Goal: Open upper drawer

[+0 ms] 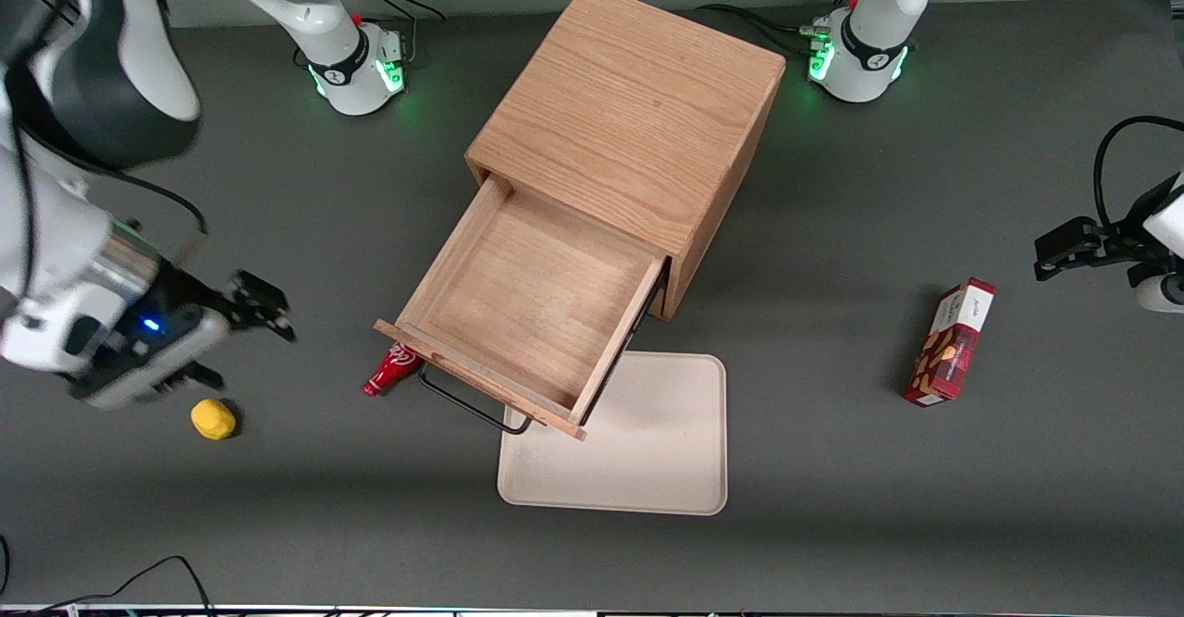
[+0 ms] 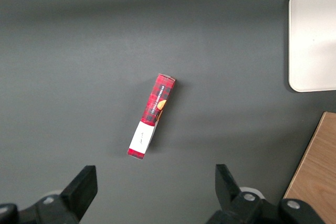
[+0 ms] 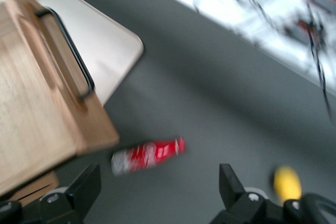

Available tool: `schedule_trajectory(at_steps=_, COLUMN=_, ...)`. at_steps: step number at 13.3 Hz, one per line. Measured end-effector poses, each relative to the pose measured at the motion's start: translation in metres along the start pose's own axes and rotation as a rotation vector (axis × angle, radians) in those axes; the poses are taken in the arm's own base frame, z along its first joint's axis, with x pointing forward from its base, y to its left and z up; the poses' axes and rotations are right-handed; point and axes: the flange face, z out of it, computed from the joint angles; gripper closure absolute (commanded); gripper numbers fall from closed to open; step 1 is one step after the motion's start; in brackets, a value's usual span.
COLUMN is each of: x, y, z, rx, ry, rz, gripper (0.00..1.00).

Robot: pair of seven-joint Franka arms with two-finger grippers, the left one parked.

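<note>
The upper drawer (image 1: 527,293) of the oak cabinet (image 1: 638,127) stands pulled far out, its box empty. Its thin black wire handle (image 1: 467,406) faces the front camera; the handle also shows in the right wrist view (image 3: 71,51). The lower drawer is hidden under the upper one. My right gripper (image 1: 264,307) is open and empty, raised above the table well away from the drawer toward the working arm's end. In the right wrist view the gripper (image 3: 157,192) hovers over bare table with its fingers (image 3: 86,187) wide apart.
A red soda bottle (image 1: 390,369) lies on its side by the drawer's front corner, also in the right wrist view (image 3: 148,156). A yellow object (image 1: 213,419) lies nearer the front camera than my gripper. A beige tray (image 1: 647,450) lies under the drawer front. A red box (image 1: 951,343) lies toward the parked arm's end.
</note>
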Motion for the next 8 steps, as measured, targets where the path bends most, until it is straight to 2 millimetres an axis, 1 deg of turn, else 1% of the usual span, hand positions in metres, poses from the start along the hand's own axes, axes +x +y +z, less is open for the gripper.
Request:
schedule_trajectory(at_steps=1, x=-0.022, y=0.005, z=-0.015, rx=-0.01, ry=-0.043, rz=0.111, gripper=0.0)
schedule_trajectory(at_steps=2, x=-0.039, y=0.004, z=-0.026, rx=-0.02, ry=-0.08, rz=0.187, gripper=0.0)
schedule_trajectory(at_steps=4, x=-0.069, y=0.002, z=-0.04, rx=-0.048, ry=-0.127, rz=0.279, gripper=0.0)
schedule_trajectory(at_steps=6, x=-0.094, y=0.004, z=-0.049, rx=-0.073, ry=-0.135, rz=0.32, gripper=0.0)
schedule_trajectory(at_steps=8, x=-0.109, y=0.005, z=-0.053, rx=-0.088, ry=-0.138, rz=0.337, gripper=0.0)
